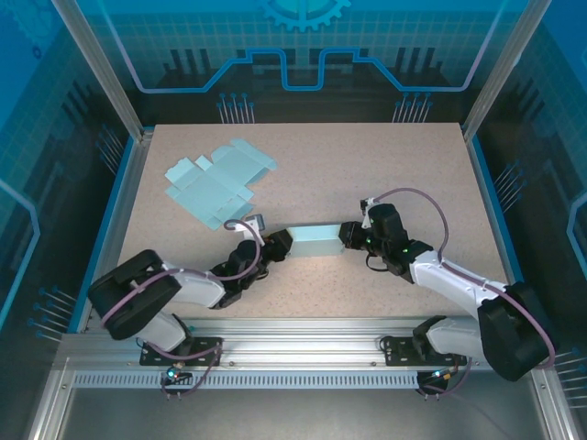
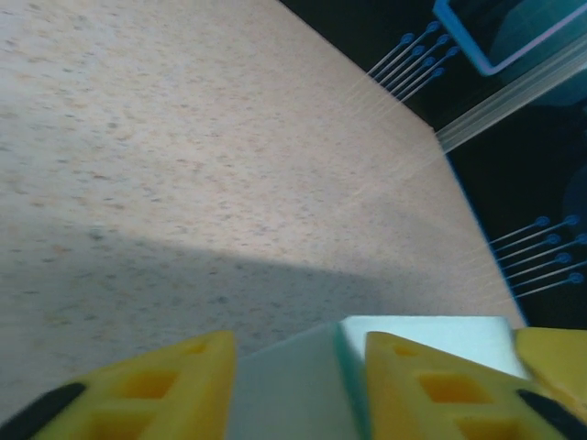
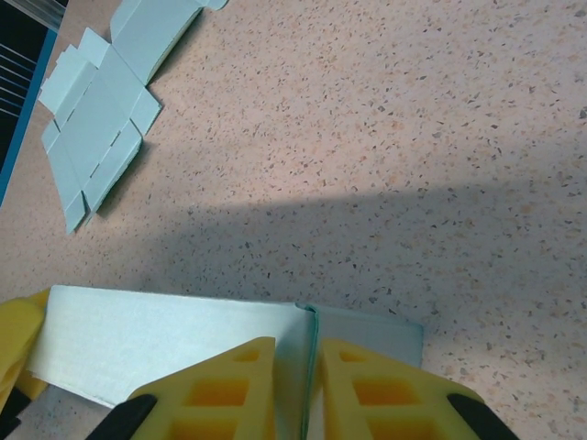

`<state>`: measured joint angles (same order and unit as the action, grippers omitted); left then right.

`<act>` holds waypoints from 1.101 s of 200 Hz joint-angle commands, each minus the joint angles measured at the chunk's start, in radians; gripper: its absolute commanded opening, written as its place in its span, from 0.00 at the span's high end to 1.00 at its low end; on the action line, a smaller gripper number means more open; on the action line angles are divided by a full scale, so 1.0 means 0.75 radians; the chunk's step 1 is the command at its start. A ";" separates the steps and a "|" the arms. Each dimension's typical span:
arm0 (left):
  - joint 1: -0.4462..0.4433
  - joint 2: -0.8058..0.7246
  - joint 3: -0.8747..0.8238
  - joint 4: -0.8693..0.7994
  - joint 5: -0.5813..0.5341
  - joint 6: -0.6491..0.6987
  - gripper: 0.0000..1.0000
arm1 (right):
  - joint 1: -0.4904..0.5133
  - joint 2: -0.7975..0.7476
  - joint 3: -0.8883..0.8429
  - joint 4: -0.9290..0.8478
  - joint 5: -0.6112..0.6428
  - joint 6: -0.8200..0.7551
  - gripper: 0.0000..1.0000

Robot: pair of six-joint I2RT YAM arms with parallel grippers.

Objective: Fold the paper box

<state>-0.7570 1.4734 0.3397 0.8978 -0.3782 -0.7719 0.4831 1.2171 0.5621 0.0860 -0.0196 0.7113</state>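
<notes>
Paper box [image 3: 165,339] in right pincer [image 3: 295,371]

I count one folded paper box [image 1: 315,242], two flat paper sheets [image 1: 204,191], my left pincer [image 1: 278,246], my right pincer [image 1: 348,235] and one table [image 1: 385,165].

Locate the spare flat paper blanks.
Top view: the flat paper blanks lie at the far left of the table, beyond the left gripper and apart from the folded box near centre.
</notes>
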 commanded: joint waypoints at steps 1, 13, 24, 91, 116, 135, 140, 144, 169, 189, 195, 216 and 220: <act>0.028 -0.154 0.017 -0.366 0.007 0.247 0.49 | -0.011 0.029 -0.056 -0.164 0.030 -0.009 0.81; 0.030 -0.238 0.060 -0.429 0.027 0.392 0.40 | -0.010 0.024 -0.056 -0.167 0.034 -0.007 0.81; 0.030 -0.294 0.084 -0.427 0.083 0.559 0.33 | -0.009 0.018 -0.054 -0.166 0.035 -0.008 0.81; 0.037 -0.339 0.289 -0.726 0.701 1.651 0.06 | 0.015 0.013 -0.003 -0.211 0.048 -0.025 0.80; 0.052 -0.234 0.397 -0.834 0.682 1.830 0.03 | 0.024 0.019 0.010 -0.219 0.048 -0.026 0.80; 0.089 -0.142 0.504 -0.966 0.709 1.906 0.03 | 0.031 0.019 0.023 -0.234 0.051 -0.033 0.80; 0.100 -0.117 0.536 -1.002 0.718 1.920 0.03 | 0.031 0.019 0.027 -0.240 0.054 -0.034 0.80; 0.109 -0.097 0.560 -1.031 0.723 1.932 0.03 | 0.033 0.016 0.029 -0.244 0.057 -0.037 0.80; 0.137 0.014 0.705 -1.210 0.741 1.980 0.03 | 0.042 0.003 0.039 -0.269 0.077 -0.046 0.80; 0.137 0.096 0.807 -1.358 0.746 2.012 0.06 | 0.042 -0.012 0.045 -0.284 0.085 -0.050 0.79; 0.136 0.117 0.831 -1.390 0.749 2.017 0.07 | 0.042 -0.014 0.047 -0.288 0.086 -0.052 0.79; 0.136 0.176 0.894 -1.475 0.764 2.027 0.17 | 0.043 -0.020 0.061 -0.308 0.096 -0.060 0.78; 0.137 0.184 0.902 -1.487 0.762 2.029 0.19 | 0.042 -0.021 0.062 -0.311 0.098 -0.062 0.78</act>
<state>-0.6571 1.5719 0.9596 -0.0635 0.1513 0.7021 0.5049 1.2015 0.6014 -0.0147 0.0254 0.6899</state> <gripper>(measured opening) 0.863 0.214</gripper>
